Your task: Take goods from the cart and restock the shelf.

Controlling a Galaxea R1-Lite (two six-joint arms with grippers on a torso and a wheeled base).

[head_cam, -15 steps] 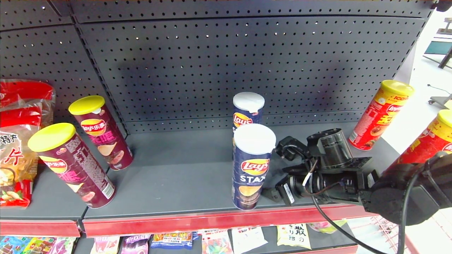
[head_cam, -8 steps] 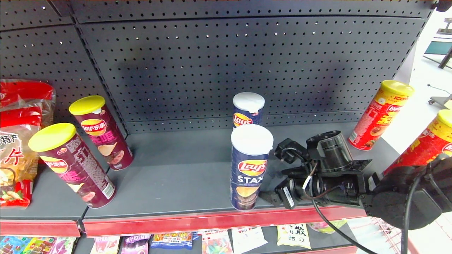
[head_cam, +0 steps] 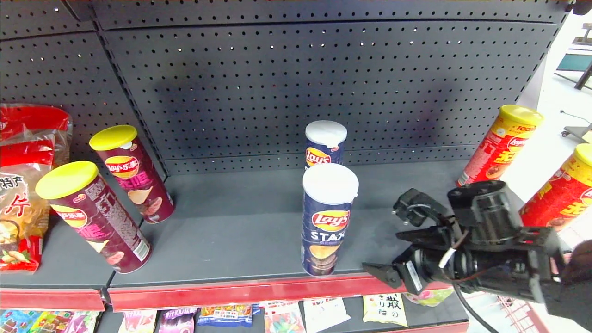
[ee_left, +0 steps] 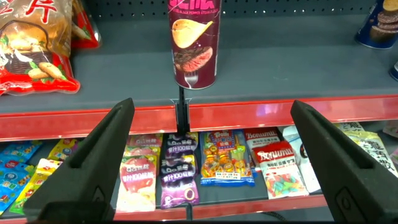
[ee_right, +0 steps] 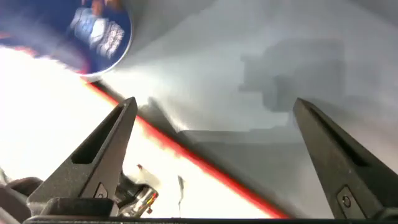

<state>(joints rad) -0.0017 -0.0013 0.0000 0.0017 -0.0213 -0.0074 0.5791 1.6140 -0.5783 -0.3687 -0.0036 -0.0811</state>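
Observation:
A blue chip can with a white lid (head_cam: 328, 217) stands upright near the front edge of the grey shelf (head_cam: 231, 231), with a second blue can (head_cam: 325, 143) right behind it. My right gripper (head_cam: 393, 252) hovers to the right of the front can, over the shelf's red lip, open and holding nothing. In the right wrist view the blue can (ee_right: 99, 37) lies beyond the open right gripper (ee_right: 214, 155). My left gripper (ee_left: 211, 155) is open and empty in front of the red shelf lip, below a maroon can (ee_left: 194, 40).
Two maroon cans with yellow lids (head_cam: 92, 215) (head_cam: 132, 171) stand on the left, with red snack bags (head_cam: 23, 185) beyond them. Two red cans (head_cam: 502, 143) (head_cam: 562, 185) stand at the right end. Small packets (ee_left: 224, 162) fill the lower shelf. Bare shelf lies between the maroon and blue cans.
My right gripper has drawn back from the front blue can, moving right and toward the shelf's front edge. The can stays standing where it was.

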